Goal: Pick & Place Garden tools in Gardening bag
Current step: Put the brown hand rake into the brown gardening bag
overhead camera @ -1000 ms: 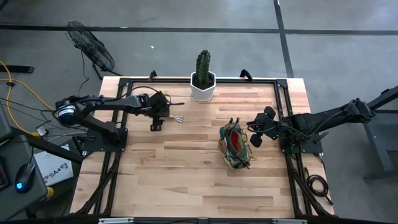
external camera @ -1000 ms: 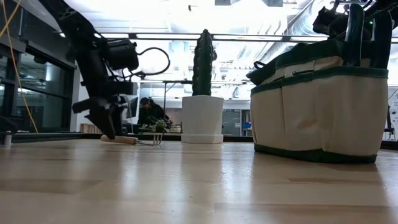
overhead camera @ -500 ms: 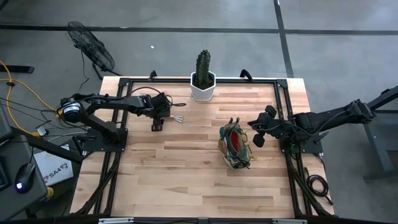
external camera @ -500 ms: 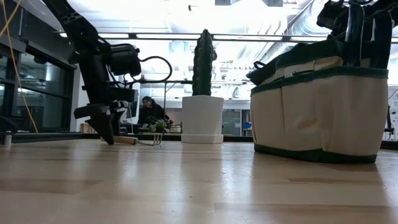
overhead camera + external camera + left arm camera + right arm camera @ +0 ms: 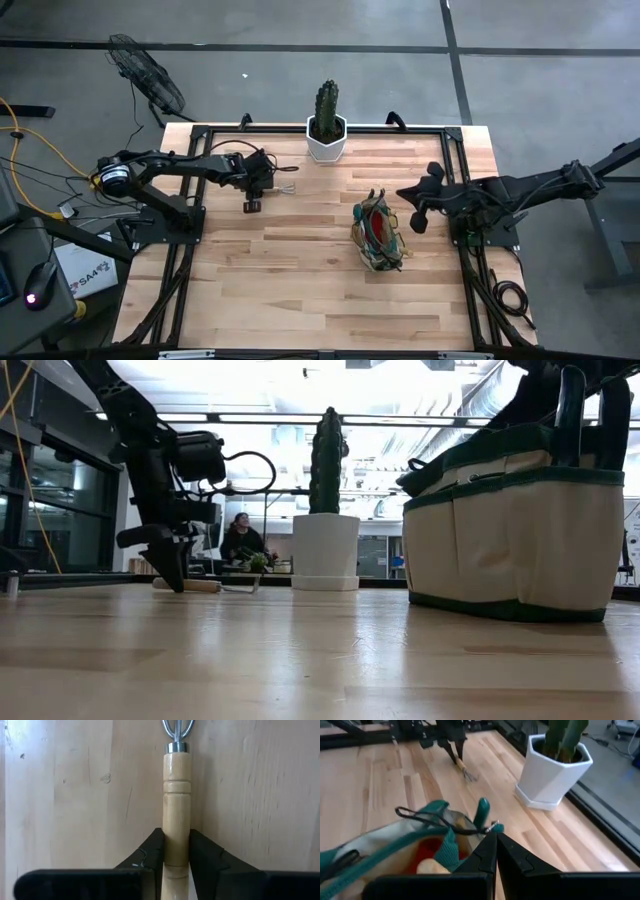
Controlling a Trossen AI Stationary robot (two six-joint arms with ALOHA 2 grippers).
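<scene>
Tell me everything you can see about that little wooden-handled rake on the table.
The mini rake has a pale, turned wooden handle with grooved rings, a shiny metal collar, and thin wire prongs fanning out toward the cactus pot. It lies flat on the wooden table, at the far left side. The left end effector has its two dark fingers pressed against both sides of the handle.

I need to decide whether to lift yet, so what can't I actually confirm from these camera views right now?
- Mini rake: tines cut off by the left wrist view's edge; too small in the high view.
- Handle's butt end: hidden behind the left end effector, whose fingers flank the handle.
- Gardening bag contents: too small from above; in the right wrist view only red fabric and a pale handle show.
- Right end effector, fingers together: cut off in the low view.
</scene>
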